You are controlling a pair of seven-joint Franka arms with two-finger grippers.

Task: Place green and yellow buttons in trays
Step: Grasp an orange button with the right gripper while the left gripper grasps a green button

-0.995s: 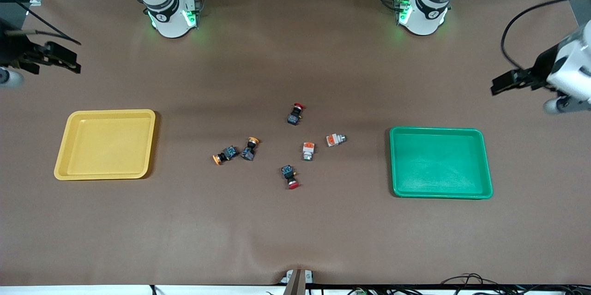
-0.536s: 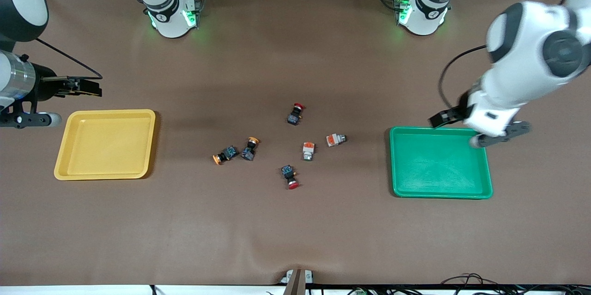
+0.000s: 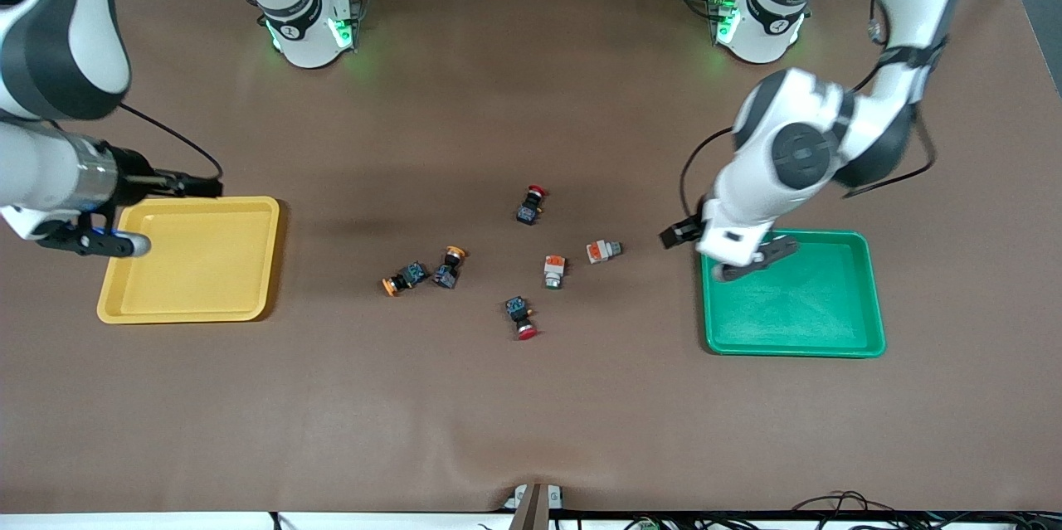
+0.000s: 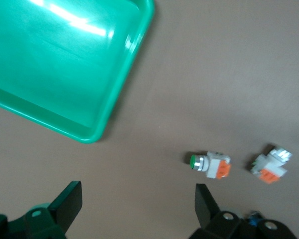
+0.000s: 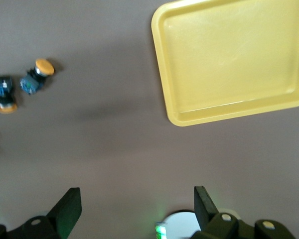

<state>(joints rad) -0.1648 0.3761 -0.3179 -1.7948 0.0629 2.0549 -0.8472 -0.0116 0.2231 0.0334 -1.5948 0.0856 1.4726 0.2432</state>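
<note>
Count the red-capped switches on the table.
2. One red-capped switch lies farthest from the front camera in the cluster; the other red-capped switch lies nearest to it. Neither is in a tray. None seem hidden.

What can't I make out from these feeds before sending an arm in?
- Green rectangular plastic tray: front view, corner hidden under the left arm.
- Yellow rectangular plastic tray: front view, edge hidden under the right arm.
- White-bodied, orange-banded push-button switch farther from the green tray: cap colour blurred in left wrist view, too small in front view.
</note>
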